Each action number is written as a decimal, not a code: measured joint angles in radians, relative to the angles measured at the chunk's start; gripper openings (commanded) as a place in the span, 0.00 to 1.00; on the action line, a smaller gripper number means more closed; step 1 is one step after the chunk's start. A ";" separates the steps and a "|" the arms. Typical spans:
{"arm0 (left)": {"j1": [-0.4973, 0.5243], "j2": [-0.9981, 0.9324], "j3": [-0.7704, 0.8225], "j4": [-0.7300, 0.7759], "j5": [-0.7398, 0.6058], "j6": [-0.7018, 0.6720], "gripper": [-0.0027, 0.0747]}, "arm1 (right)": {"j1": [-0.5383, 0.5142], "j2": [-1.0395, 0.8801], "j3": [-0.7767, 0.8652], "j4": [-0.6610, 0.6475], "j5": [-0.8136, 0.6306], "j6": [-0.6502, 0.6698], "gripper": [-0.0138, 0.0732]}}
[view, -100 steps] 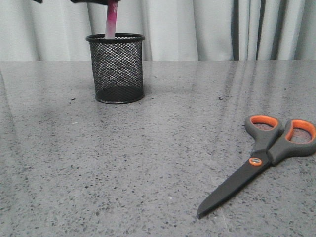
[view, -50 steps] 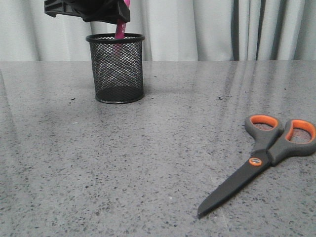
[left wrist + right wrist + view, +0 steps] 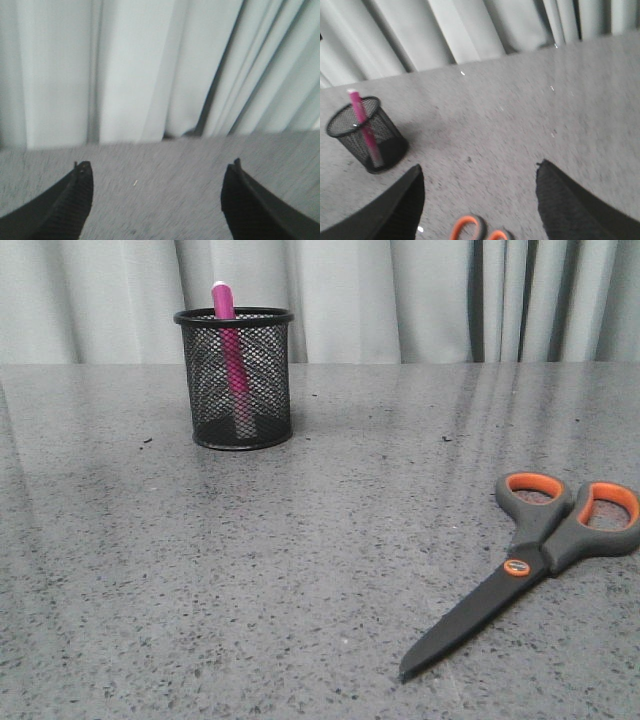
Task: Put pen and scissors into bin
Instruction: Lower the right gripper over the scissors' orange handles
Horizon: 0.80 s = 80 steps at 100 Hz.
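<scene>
The pink pen point(image 3: 231, 350) stands inside the black mesh bin point(image 3: 238, 380) at the table's far side, left of centre, its top above the rim. Both also show in the right wrist view, the pen point(image 3: 362, 125) in the bin point(image 3: 380, 137). The scissors point(image 3: 530, 560) lie flat on the table at the near right, blades pointing toward the front. Their orange loops point(image 3: 482, 231) show between my right gripper's fingers. My right gripper point(image 3: 480, 175) is open and empty above the scissors. My left gripper point(image 3: 159, 172) is open and empty, facing the curtain. Neither gripper shows in the front view.
A pale pleated curtain point(image 3: 420, 295) hangs behind the grey speckled table point(image 3: 300, 540). A few small dark specks point(image 3: 447, 438) lie on the table.
The left gripper held the pen above the bin, lowered it in, then let go and left the front view. The pen now stands in the bin. The scissors have not moved.
</scene>
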 measured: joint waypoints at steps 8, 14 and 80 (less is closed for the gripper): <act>0.000 -0.086 0.000 0.000 0.038 0.000 0.68 | 0.000 0.047 -0.112 0.000 0.089 -0.007 0.59; 0.000 -0.156 0.000 0.002 0.065 0.000 0.68 | 0.003 0.100 -0.181 0.000 0.174 -0.012 0.57; 0.000 -0.506 0.004 0.041 0.211 0.000 0.60 | 0.395 0.681 -0.567 -0.339 0.684 0.571 0.71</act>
